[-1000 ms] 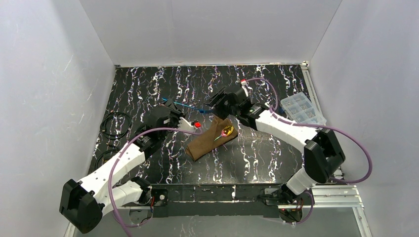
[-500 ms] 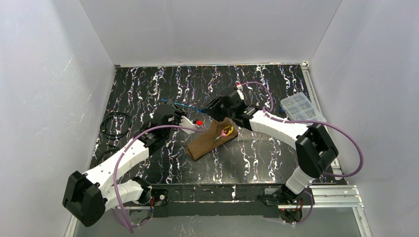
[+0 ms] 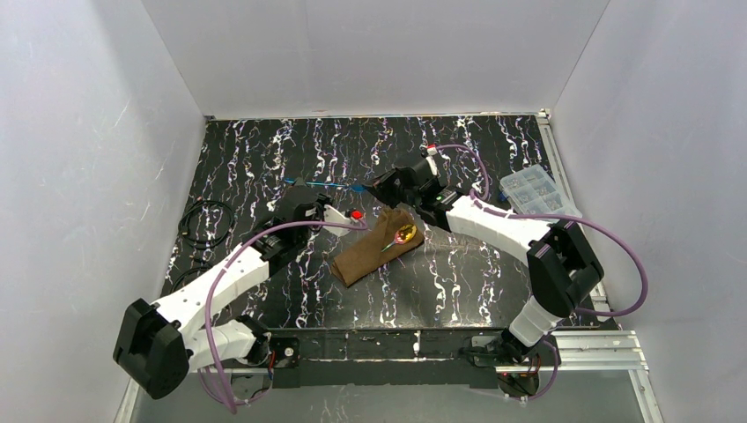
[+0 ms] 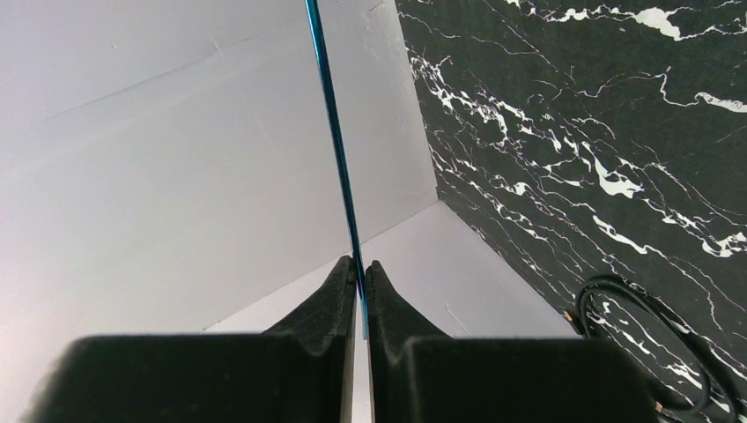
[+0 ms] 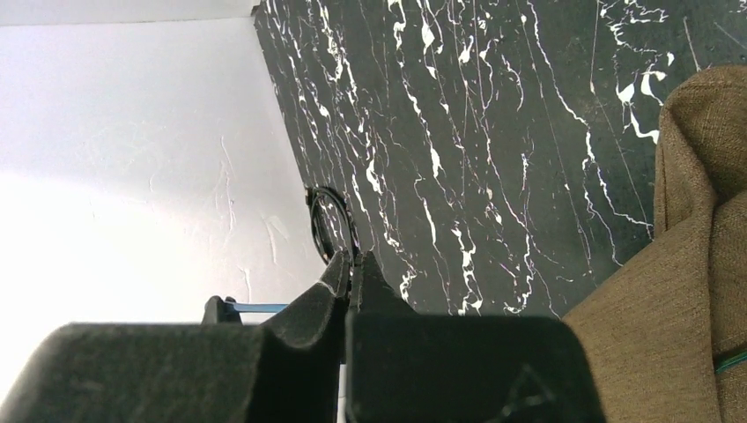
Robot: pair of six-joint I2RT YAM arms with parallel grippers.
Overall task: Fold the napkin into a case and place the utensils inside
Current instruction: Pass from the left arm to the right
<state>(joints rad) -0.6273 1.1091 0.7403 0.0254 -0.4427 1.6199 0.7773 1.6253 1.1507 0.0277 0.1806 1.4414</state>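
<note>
The napkin lies as a narrow brown case at the table's middle, also at the right in the right wrist view. A shiny red-gold utensil sticks out of its far end. A thin blue utensil hangs level above the table between both grippers. My left gripper is shut on its left end; the blade runs straight up from the jaws. My right gripper is shut at its right end, where the blue strip slips behind one finger.
A clear compartment box stands at the table's right edge. A black cable coil lies at the left edge. White walls close in the table on three sides.
My right gripper moved left to the blue utensil's end and shut its jaws. The left arm shifted slightly away from me, still holding the utensil.
</note>
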